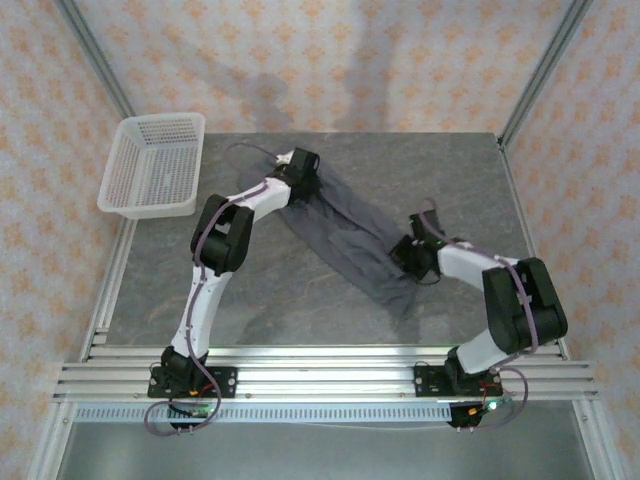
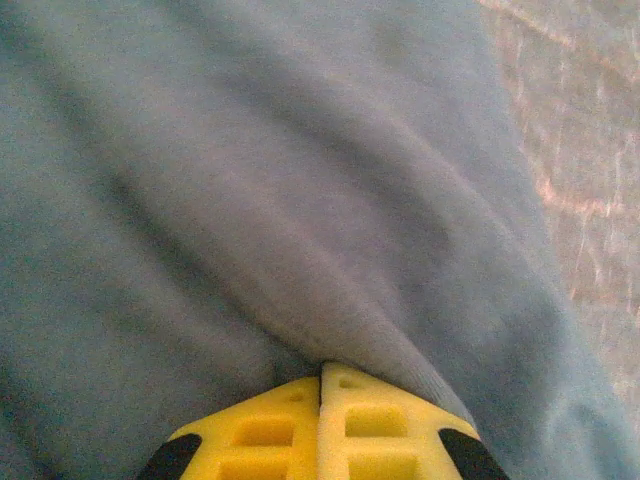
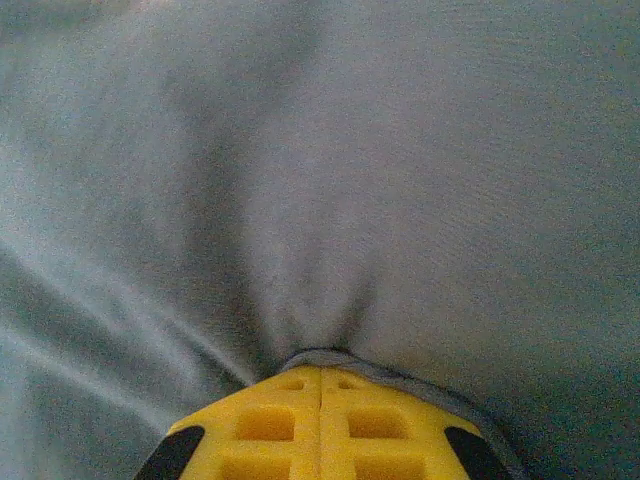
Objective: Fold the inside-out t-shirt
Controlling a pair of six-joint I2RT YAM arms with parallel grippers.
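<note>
Pinching at both ends: left gripper (image 1: 303, 178) has its yellow fingers (image 2: 265, 435) pressed together on a ridge of the inside-out t-shirt (image 1: 345, 235), and in the left wrist view the cloth fans out from the seam between the pads. Right gripper (image 1: 413, 262) is likewise closed, with a hemmed edge of fabric bunched at its tips in the right wrist view and wrinkles radiating from the bite

Shirt position: on the grey table (image 1: 250, 290), drawn into a long narrow band rather than spread flat. Long axis runs diagonally, far-left to near-right. Left gripper has the far end, near the white mesh basket (image 1: 148, 207) but apart from it. Right gripper has the near end, with a little cloth trailing past it toward the front edge

Band looks taut between the two grips, though from above it is hard to tell whether it rests on the table or hangs just clear

Judgement: each arm is nearest its own end, so the next move turns on that diagonal, e.g. swinging the band square to the table edge and spreading it flat before any fold
</note>
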